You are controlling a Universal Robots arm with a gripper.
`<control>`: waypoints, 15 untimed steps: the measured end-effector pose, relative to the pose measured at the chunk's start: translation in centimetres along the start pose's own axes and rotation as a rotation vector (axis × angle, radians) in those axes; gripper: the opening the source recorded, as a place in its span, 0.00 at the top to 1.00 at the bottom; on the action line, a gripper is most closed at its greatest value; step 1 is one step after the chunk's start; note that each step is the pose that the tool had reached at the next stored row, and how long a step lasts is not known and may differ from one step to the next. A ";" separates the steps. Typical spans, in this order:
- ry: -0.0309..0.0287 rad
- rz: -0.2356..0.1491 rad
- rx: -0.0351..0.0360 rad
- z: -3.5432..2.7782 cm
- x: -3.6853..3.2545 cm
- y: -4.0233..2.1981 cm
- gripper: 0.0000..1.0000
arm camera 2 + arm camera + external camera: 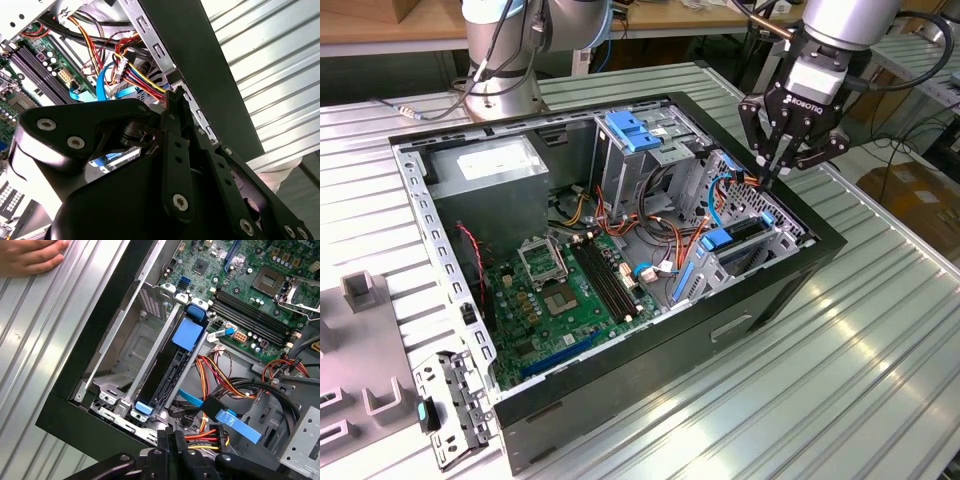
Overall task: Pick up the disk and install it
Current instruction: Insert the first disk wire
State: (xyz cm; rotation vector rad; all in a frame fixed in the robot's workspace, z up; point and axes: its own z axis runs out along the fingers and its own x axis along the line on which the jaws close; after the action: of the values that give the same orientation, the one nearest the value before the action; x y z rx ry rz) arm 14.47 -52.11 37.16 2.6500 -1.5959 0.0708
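The disk (172,371) stands on edge in the drive cage of the open computer case (760,300), its blue rails and blue tab showing; in the exterior view the disk (722,240) sits low in the bay at the case's right end. My gripper (767,177) hangs over that same corner, just above and behind the disk, apart from it. Its fingers are shut, and in both wrist views the gripper (175,98) (172,438) rests its tips against a bundle of red, yellow and orange wires (197,437). At least one wire is pinched between the fingers.
A person's hand (30,255) lies on the ribbed table beside the case. Inside are the green motherboard (570,290), a grey metal box (485,165) and a light-blue bracket (635,130) atop the upper cage. The arm's base (505,60) stands behind; loose metal parts (450,410) lie at the exterior view's left.
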 end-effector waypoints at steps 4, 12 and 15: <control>0.0000 0.000 0.0000 0.00 0.00 0.00 0.84; -0.0002 0.011 -0.0007 0.00 0.00 0.00 0.84; -0.0009 0.058 -0.0037 0.00 0.00 0.00 0.84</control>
State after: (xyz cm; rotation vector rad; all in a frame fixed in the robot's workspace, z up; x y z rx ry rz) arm 14.47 -52.11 37.16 2.6016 -1.6713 0.0687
